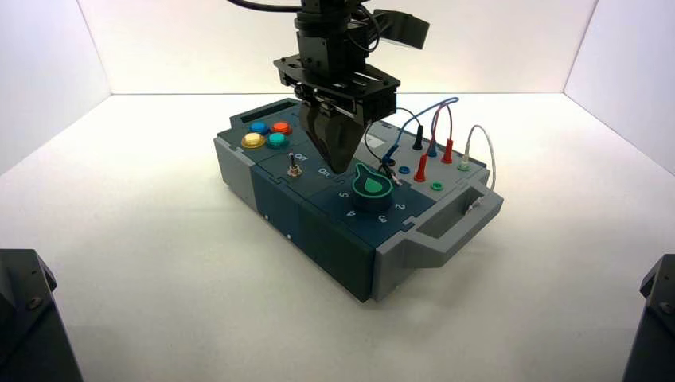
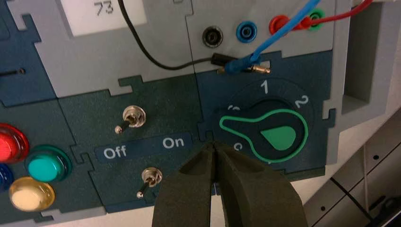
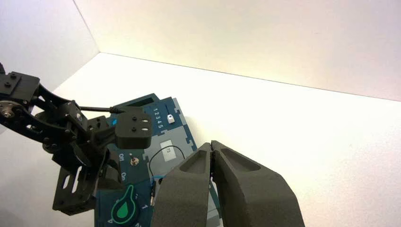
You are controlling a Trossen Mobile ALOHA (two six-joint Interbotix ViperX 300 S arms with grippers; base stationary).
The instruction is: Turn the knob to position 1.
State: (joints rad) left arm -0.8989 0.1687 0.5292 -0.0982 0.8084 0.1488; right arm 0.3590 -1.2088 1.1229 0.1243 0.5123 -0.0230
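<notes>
The knob (image 1: 371, 188) is a dark-teal dial with a green teardrop top, on the near right part of the box (image 1: 318, 239). In the left wrist view the knob (image 2: 272, 137) has its narrow end toward the On label, about a quarter turn from the printed 1 (image 2: 265, 86). My left gripper (image 1: 341, 169) hangs shut and holds nothing, its tips (image 2: 213, 144) just beside the knob's narrow end, apart from it. My right gripper (image 3: 211, 144) is shut and holds nothing, high above the table, away from the box.
Two toggle switches (image 2: 132, 117) (image 2: 150, 177) flank the Off/On label beside the knob. Coloured push buttons (image 1: 267, 134) sit at the box's far left. Plugged wires (image 1: 430, 135) arch over the sockets behind the knob. A grey handle (image 1: 446, 223) juts from the right end.
</notes>
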